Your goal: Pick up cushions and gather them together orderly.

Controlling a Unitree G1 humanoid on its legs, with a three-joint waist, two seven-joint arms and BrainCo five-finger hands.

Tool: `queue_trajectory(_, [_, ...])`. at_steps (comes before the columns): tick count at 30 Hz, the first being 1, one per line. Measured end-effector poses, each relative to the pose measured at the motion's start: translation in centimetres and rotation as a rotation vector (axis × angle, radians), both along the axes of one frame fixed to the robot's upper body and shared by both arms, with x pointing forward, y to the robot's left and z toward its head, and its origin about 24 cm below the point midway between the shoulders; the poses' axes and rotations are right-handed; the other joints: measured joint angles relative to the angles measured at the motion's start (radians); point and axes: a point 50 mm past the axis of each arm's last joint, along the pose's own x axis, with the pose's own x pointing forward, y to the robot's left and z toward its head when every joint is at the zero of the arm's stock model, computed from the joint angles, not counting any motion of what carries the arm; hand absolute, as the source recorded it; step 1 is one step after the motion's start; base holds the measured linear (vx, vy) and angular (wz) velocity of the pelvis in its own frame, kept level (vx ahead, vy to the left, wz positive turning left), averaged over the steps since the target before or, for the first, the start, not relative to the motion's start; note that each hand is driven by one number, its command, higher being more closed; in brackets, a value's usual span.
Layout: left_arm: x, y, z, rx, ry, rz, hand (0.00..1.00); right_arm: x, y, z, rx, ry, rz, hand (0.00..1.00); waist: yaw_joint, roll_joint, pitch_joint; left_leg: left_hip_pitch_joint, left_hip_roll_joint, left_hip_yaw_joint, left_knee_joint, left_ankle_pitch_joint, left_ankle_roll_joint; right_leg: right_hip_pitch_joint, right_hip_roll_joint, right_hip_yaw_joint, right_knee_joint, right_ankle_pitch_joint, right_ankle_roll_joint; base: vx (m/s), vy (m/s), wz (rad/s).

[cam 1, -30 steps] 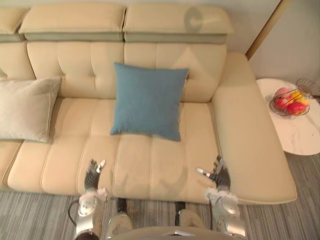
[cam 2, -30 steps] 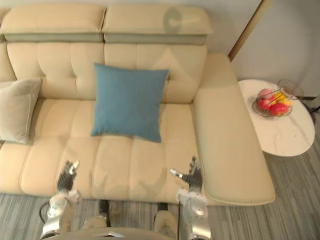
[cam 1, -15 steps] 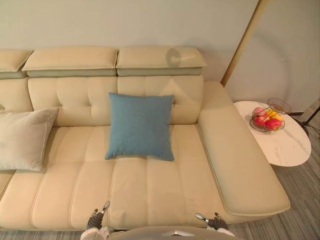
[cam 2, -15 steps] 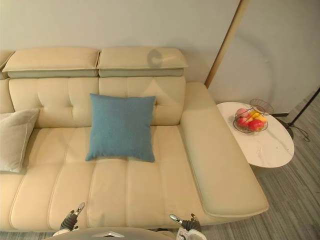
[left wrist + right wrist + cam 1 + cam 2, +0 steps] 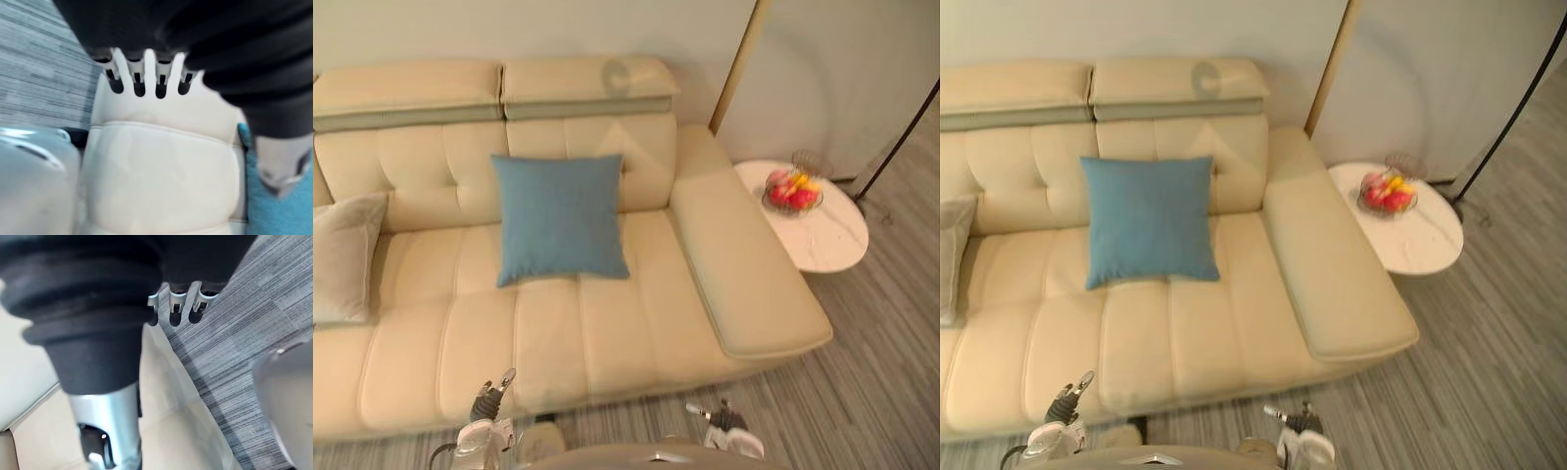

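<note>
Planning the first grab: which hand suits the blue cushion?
Left, probably: left hand at the sofa edge, nearer the blue cushion; right hand over the floor, farther off.

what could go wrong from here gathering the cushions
1. The blue cushion leans at the back of the sofa, across the seat from the left hand and right hand, both open by its front edge: a long reach may get only a weak corner grip.
2. The grey cushion is cut off at the far left, easy to misjudge.
3. The fruit bowl on the side table stands near the sofa arm; a wide swing might clip it.
</note>
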Motion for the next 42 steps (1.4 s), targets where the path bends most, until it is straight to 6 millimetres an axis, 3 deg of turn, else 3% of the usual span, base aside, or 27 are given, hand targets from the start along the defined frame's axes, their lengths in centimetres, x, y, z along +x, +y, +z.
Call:
queue_trajectory(1, [-0.2, -0.5, -0.1, -0.005, 0.008, 0.011, 0.00, 0.3, -0.6, 0.2, -0.023, -0.006, 0.006, 0.00, 0.007, 0.026, -0.002, -0.019, 0.012, 0.042, -0.020, 0.030, 0.032, 0.015, 0.030, -0.018, -0.076, -0.039, -0.009, -0.23, 0.065, -0.05])
queue_trajectory(3, [0.7, -0.6, 0.1, 0.000, -0.015, 0.015, 0.00, 1.9, -0.1, 0.7, -0.020, -0.042, 0.034, 0.00, 0.013, 0.025, 0.028, -0.067, 0.020, 0.028, -0.018, 0.056, 0.020, 0.033, 0.050, -0.032, -0.161, -0.080, -0.020, -0.28, -0.079, 0.14])
queue_trajectory(4, [1.5, -1.1, 0.3, -0.009, -0.031, -0.006, 0.00, 3.0, 0.1, 1.1, -0.020, -0.070, 0.043, 0.00, 0.010, 0.054, 0.062, -0.091, 0.047, 0.006, -0.021, 0.096, 0.012, 0.053, 0.085, -0.055, -0.226, -0.074, -0.031, -0.34, -0.119, 0.24])
queue_trajectory(6, [1.3, -1.9, 0.1, -0.023, -0.025, -0.019, 0.00, 2.8, 0.1, 1.0, -0.021, -0.064, 0.040, 0.00, 0.004, 0.084, 0.077, -0.073, 0.069, 0.002, -0.080, 0.168, -0.006, 0.061, 0.117, -0.080, -0.243, -0.047, -0.052, -0.37, -0.061, 0.28])
queue_trajectory(7, [1.4, -2.1, 0.1, -0.028, -0.030, -0.018, 0.00, 2.4, 0.0, 0.8, -0.023, -0.053, 0.034, 0.00, 0.002, 0.080, 0.081, -0.048, 0.072, 0.022, -0.112, 0.129, -0.038, 0.062, 0.116, -0.104, -0.247, -0.041, -0.063, -0.33, -0.003, 0.29])
queue_trajectory(10, [1.4, -1.8, 0.3, -0.020, -0.044, -0.009, 0.00, 1.2, -0.1, 0.4, -0.027, -0.020, 0.003, 0.00, -0.002, 0.044, 0.070, -0.057, 0.047, 0.053, 0.048, 0.032, 0.004, 0.034, 0.050, -0.125, -0.243, -0.013, -0.068, -0.18, 0.027, 0.02])
queue_trajectory(11, [1.2, -1.8, 0.2, -0.024, -0.039, -0.003, 0.00, 0.5, -0.5, 0.3, -0.032, -0.007, -0.018, 0.00, -0.007, 0.041, 0.067, -0.060, 0.043, 0.050, 0.232, -0.089, 0.013, 0.011, 0.020, -0.121, -0.244, 0.010, -0.056, -0.22, 0.154, -0.19])
queue_trajectory(12, [0.9, -2.0, 0.1, -0.031, -0.028, 0.000, 0.00, 0.2, -0.7, 0.2, -0.035, 0.002, -0.021, 0.00, -0.010, 0.044, 0.066, -0.037, 0.043, 0.034, 0.322, -0.183, 0.005, -0.005, 0.006, -0.106, -0.251, 0.029, -0.040, -0.19, 0.153, -0.19])
queue_trajectory(13, [0.7, -2.2, 0.0, -0.036, -0.022, 0.004, 0.00, -0.1, -0.8, 0.1, -0.034, 0.012, -0.028, 0.00, -0.012, 0.047, 0.064, -0.013, 0.042, 0.019, 0.334, -0.221, -0.003, -0.007, 0.003, -0.101, -0.256, 0.037, -0.033, -0.13, 0.231, -0.08])
queue_trajectory(14, [0.3, -2.6, -0.4, -0.052, 0.003, 0.010, 0.00, -1.1, -1.2, -0.2, -0.035, 0.044, -0.044, 0.00, -0.025, 0.074, 0.051, 0.047, 0.030, -0.026, 0.249, -0.273, -0.025, -0.008, 0.012, -0.096, -0.277, 0.058, -0.012, -0.09, 0.185, -0.03])
queue_trajectory(16, [0.0, -2.1, -0.4, -0.040, 0.011, 0.010, 0.00, -1.8, -0.2, -0.6, 0.003, 0.061, -0.070, 0.00, -0.032, 0.031, 0.043, 0.084, -0.013, -0.015, 0.130, -0.231, 0.007, -0.004, -0.003, -0.074, -0.329, 0.097, -0.012, -0.13, 0.191, -0.08])
queue_trajectory(17, [-0.5, -1.1, -0.4, -0.014, 0.026, 0.010, 0.00, -2.7, 0.6, -1.0, 0.030, 0.086, -0.072, 0.00, -0.032, -0.004, 0.021, 0.125, -0.052, 0.003, 0.019, -0.169, 0.025, -0.003, -0.027, -0.070, -0.376, 0.129, -0.016, -0.10, 0.144, -0.10])
queue_trajectory(19, [-0.6, -0.9, -0.4, -0.006, 0.037, -0.006, 0.00, -3.1, 0.7, -1.2, 0.035, 0.101, -0.074, 0.00, -0.043, -0.017, 0.011, 0.151, -0.079, 0.001, -0.056, -0.128, 0.035, 0.006, -0.041, -0.068, -0.398, 0.151, -0.018, -0.13, 0.128, 0.06])
queue_trajectory(25, [-1.7, -0.9, -0.9, -0.006, 0.093, -0.028, 0.00, -3.3, 0.1, -1.2, 0.020, 0.112, -0.079, 0.00, -0.050, 0.011, -0.012, 0.254, -0.091, 0.004, -0.217, -0.033, 0.032, 0.030, -0.028, -0.049, -0.416, 0.156, -0.021, -0.10, 0.012, -0.02])
queue_trajectory(30, [-2.4, -1.5, -1.3, -0.031, 0.131, -0.049, 0.00, -3.6, -0.9, -1.2, 0.001, 0.146, -0.084, 0.00, -0.057, 0.036, -0.028, 0.273, -0.078, 0.006, -0.222, -0.030, 0.027, 0.050, -0.012, -0.042, -0.432, 0.167, -0.025, -0.05, -0.034, -0.07])
queue_trajectory(32, [-2.4, -1.5, -1.4, -0.035, 0.133, -0.050, 0.00, -3.6, -1.0, -1.3, 0.002, 0.159, -0.083, 0.00, -0.056, 0.035, -0.028, 0.283, -0.076, 0.007, -0.223, -0.031, 0.026, 0.063, -0.009, -0.040, -0.441, 0.171, -0.026, -0.01, -0.009, -0.02])
queue_trajectory(33, [-3.6, 0.0, -1.5, -0.014, 0.181, -0.004, 0.00, -3.1, -0.9, -1.4, 0.015, 0.175, -0.080, 0.00, -0.054, 0.011, -0.044, 0.305, -0.079, 0.017, -0.217, -0.042, 0.030, 0.099, -0.005, -0.026, -0.493, 0.186, -0.023, 0.00, 0.000, 0.00])
queue_trajectory(42, [-3.6, 0.0, -1.5, -0.014, 0.182, -0.004, 0.00, -3.1, -0.9, -1.4, 0.015, 0.175, -0.080, 0.00, -0.054, 0.012, -0.044, 0.305, -0.079, 0.017, -0.217, -0.042, 0.030, 0.099, -0.005, -0.026, -0.493, 0.186, -0.023, 0.00, 0.000, 0.00])
